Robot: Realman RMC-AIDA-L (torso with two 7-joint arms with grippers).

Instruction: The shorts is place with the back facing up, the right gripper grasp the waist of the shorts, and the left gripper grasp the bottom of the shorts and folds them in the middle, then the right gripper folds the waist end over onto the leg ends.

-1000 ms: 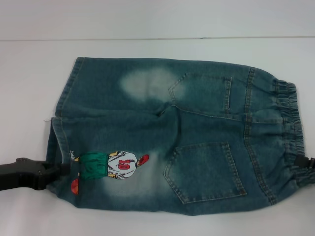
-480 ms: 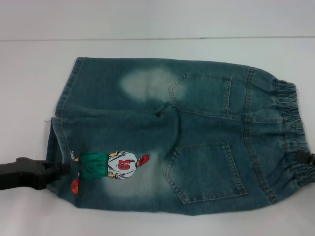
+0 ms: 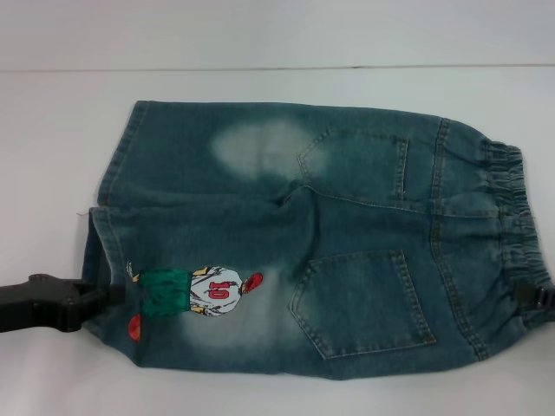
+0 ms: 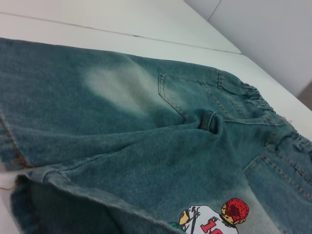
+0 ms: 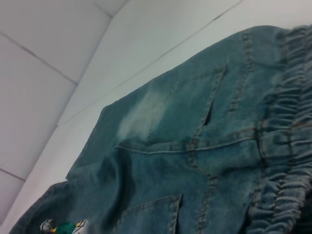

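Note:
The shorts lie flat with the back pockets up, leg hems to the left and the ruffled waist to the right. My left gripper reaches in from the left edge. It is shut on the bottom of the shorts, at the near leg's hem beside the footballer print. That hem is raised a little and shows the leg opening in the left wrist view. My right gripper sits against the near end of the waist at the right edge. The waist fills the right wrist view's side.
The white table runs bare around the shorts, with its far edge line behind them. The near edge of the shorts lies close to the head view's lower border.
The near leg hem has lifted slightly at my left gripper, and the orange ball print shifted with it. My right gripper has slid a little nearer along the waist.

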